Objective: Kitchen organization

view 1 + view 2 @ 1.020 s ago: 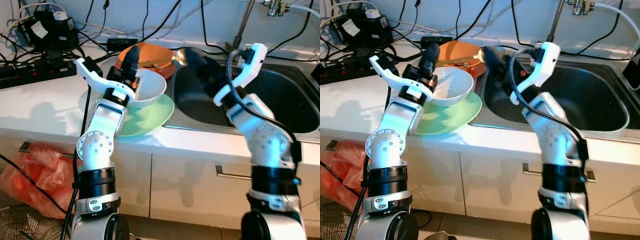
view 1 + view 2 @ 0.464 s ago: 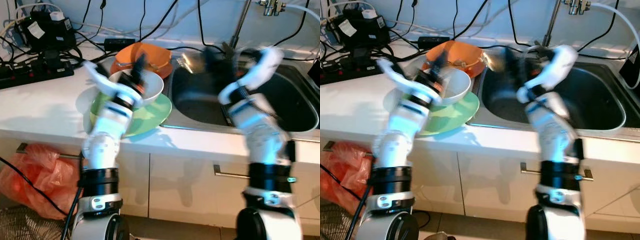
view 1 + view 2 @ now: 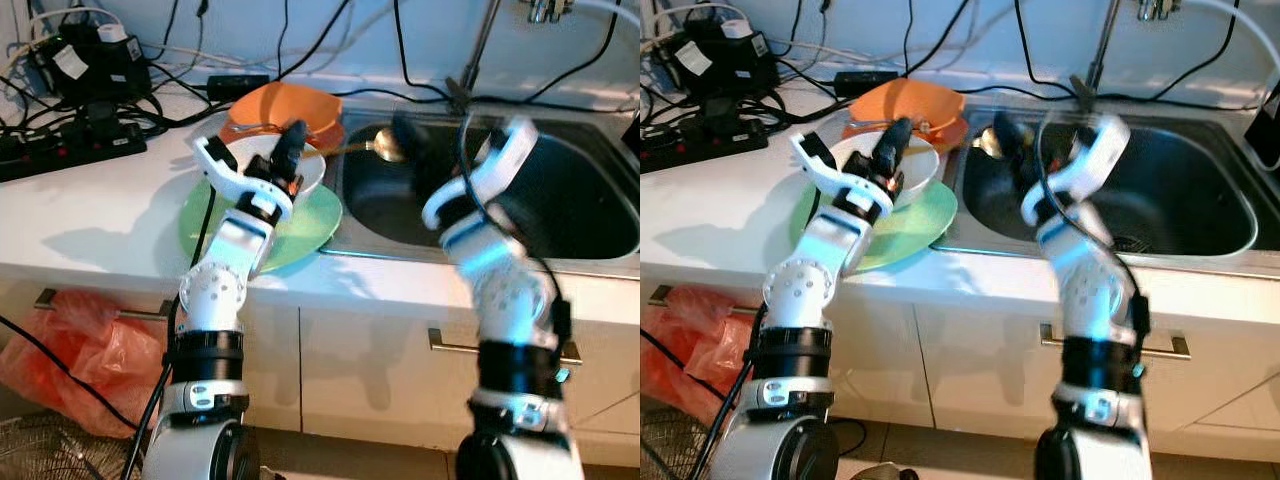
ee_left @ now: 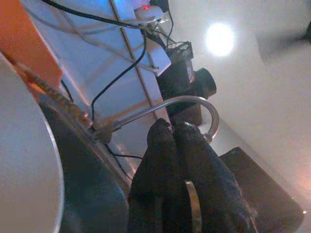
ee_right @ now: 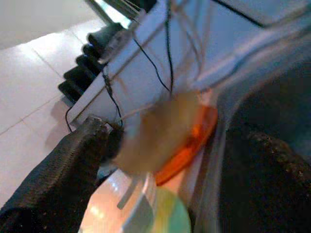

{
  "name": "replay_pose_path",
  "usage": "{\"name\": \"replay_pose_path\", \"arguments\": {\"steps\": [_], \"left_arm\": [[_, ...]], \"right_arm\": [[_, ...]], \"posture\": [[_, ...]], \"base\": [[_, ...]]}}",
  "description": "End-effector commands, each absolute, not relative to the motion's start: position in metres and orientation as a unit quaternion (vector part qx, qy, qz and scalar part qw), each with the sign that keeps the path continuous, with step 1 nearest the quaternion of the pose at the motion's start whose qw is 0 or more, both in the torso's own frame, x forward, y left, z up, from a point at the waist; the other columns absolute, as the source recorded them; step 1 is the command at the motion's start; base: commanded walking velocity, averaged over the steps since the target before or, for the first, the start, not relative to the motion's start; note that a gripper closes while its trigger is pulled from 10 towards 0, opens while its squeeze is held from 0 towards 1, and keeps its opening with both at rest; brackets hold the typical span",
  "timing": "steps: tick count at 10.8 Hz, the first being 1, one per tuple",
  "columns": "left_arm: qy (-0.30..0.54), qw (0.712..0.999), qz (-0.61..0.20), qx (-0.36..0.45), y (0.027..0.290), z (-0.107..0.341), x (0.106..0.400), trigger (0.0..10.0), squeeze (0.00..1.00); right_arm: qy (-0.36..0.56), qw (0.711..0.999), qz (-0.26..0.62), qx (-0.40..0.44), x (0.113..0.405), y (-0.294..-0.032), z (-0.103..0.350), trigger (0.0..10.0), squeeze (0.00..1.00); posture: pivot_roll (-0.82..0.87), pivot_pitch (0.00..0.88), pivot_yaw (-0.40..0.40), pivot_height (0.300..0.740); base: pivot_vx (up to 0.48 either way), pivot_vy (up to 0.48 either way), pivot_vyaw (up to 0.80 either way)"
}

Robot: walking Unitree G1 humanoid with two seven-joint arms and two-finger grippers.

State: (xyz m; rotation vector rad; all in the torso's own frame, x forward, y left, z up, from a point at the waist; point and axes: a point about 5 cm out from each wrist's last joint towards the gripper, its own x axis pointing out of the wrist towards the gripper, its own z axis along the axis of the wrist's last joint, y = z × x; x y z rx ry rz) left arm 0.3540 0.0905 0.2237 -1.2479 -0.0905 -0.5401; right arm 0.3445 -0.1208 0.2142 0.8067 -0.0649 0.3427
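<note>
Left gripper [image 3: 290, 150] over white bowl [image 3: 262, 168], fingers pressed together, spoon handle between. White bowl on green plate [image 3: 305, 225], counter [image 3: 80, 215] near sink edge. Orange bowl [image 3: 285, 105] just behind, touching white bowl's far side. Right gripper [image 3: 405, 140] above sink [image 3: 580, 215], fingers apart, nothing between them, metal spoon's bowl end over sink's left rim. Tangle of black cables and power strip [image 3: 70, 145] at counter's back left. Orange bag [image 3: 70, 345] hanging from cabinet handle below.

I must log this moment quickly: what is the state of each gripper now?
Left gripper: shut, holding the spoon by its handle, above the white bowl.
Right gripper: open, holding nothing, over the sink.
</note>
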Motion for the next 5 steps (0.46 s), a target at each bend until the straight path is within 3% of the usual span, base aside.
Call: {"name": "replay_pose_path", "arguments": {"steps": [1, 3, 4, 5], "left_arm": [[-0.053, 0.747, -0.281, -0.600, 0.070, 0.245, 0.354, 0.0, 0.00], [-0.048, 0.741, -0.295, -0.602, 0.059, 0.249, 0.352, 0.0, 0.00], [-0.042, 0.738, -0.298, -0.604, 0.055, 0.248, 0.350, 0.0, 0.00], [-0.029, 0.735, -0.296, -0.609, 0.051, 0.241, 0.347, 0.0, 0.00]], "right_arm": [[-0.021, 0.899, 0.160, 0.408, 0.342, -0.121, 0.211, 10.0, 0.00], [-0.009, 0.895, 0.157, 0.417, 0.344, -0.120, 0.205, 10.0, 0.00], [-0.015, 0.894, 0.154, 0.421, 0.347, -0.122, 0.209, 3.6, 0.00], [-0.026, 0.891, 0.153, 0.426, 0.349, -0.124, 0.215, 0.0, 0.00]], "posture": [[-0.03, 0.086, 0.037, 0.740], [-0.03, 0.100, 0.032, 0.740], [-0.03, 0.103, 0.031, 0.740], [-0.03, 0.106, 0.028, 0.740]], "base": [[0.000, 0.000, 0.00], [0.000, 0.000, 0.00], [0.000, 0.000, 0.00], [0.000, 0.000, 0.00]]}}
